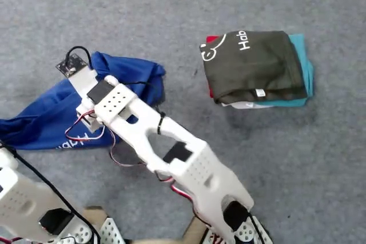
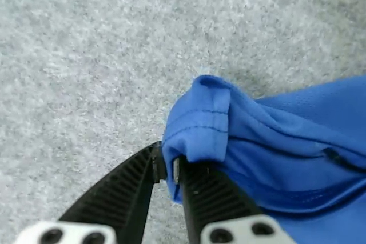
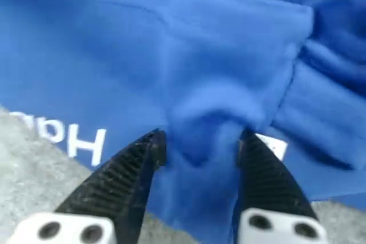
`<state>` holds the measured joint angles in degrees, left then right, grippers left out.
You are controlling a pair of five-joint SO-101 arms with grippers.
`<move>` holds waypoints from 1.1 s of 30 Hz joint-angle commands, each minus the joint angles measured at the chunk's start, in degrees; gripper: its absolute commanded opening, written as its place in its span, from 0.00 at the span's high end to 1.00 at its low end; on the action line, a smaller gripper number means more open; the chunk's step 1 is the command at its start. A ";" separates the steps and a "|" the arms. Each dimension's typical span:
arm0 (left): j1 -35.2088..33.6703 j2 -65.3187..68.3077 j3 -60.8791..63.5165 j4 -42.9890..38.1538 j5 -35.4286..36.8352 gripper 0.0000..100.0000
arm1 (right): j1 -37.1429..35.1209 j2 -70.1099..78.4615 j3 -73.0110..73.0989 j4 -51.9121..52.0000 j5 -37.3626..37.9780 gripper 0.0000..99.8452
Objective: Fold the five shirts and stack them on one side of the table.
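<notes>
**Step in hand:** folding the last garment. The blue shirt (image 1: pixel 123 75) lies crumpled near the left edge of the table (image 1: pixel 297 164). The stack (image 1: pixel 254 67) sits well apart from it, right of the middle and nearer the far edge. Its top layer is dark, with teal, white and red edges showing beneath.

**Left pincer** (image 2: pixel 168 170): clenched on a hemmed corner of the blue shirt, with the cloth pinched at the very tips.

**Right pincer** (image 3: pixel 200 141): released. The jaws stand apart and straddle a raised ridge of cloth, between the print (image 3: pixel 80 135) and a small label (image 3: pixel 274 147).

**Recommended procedure (judged):**
1. The ridge probably gathers several layers. Seat the right jaws on a single hem or seam before closing.
2. The left hold is shallow. Pull slowly, or the corner may slip free.
3. Draw the two grips apart, low over the table, until the cloth lies flat. Do not fold while it is bunched.
4. Fold to the outline of the stack, so the piece sits on top without overhang.
5. Carry it across without brushing the stack's near edge.
</notes>
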<state>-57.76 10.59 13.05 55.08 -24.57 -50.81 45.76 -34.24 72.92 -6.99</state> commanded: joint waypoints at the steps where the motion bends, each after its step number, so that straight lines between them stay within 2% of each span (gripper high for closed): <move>1: 0.66 -2.37 0.04 -0.44 0.70 0.97 | 0.62 3.21 -11.91 7.30 -0.44 0.90; 3: 0.66 -2.37 0.04 -0.44 0.70 0.97 | 0.79 4.70 -17.98 12.75 -0.44 0.99; 8: 0.66 -2.37 0.04 -0.62 0.70 0.97 | -0.26 7.43 -28.35 28.84 0.53 0.99; 10: 0.66 -2.37 -0.04 -0.62 0.70 0.97 | -0.79 6.29 -25.98 28.48 1.23 0.99; 16: 0.40 -2.81 -0.13 -0.70 0.35 0.97 | -8.26 -5.32 -8.66 28.40 1.58 0.99; 25: 0.22 -2.46 -0.22 -0.79 0.53 0.97 | -9.05 -32.75 21.49 27.69 1.67 0.99; 29: 0.75 -2.37 0.04 -0.79 0.70 0.97 | -14.24 -44.70 32.75 27.16 2.11 0.98; 33: 0.75 -2.37 -0.40 -0.79 0.70 0.97 | -15.47 -51.65 43.38 25.14 2.37 0.83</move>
<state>-57.14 10.59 13.23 55.08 -24.48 -64.97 0.40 3.47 99.30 -4.88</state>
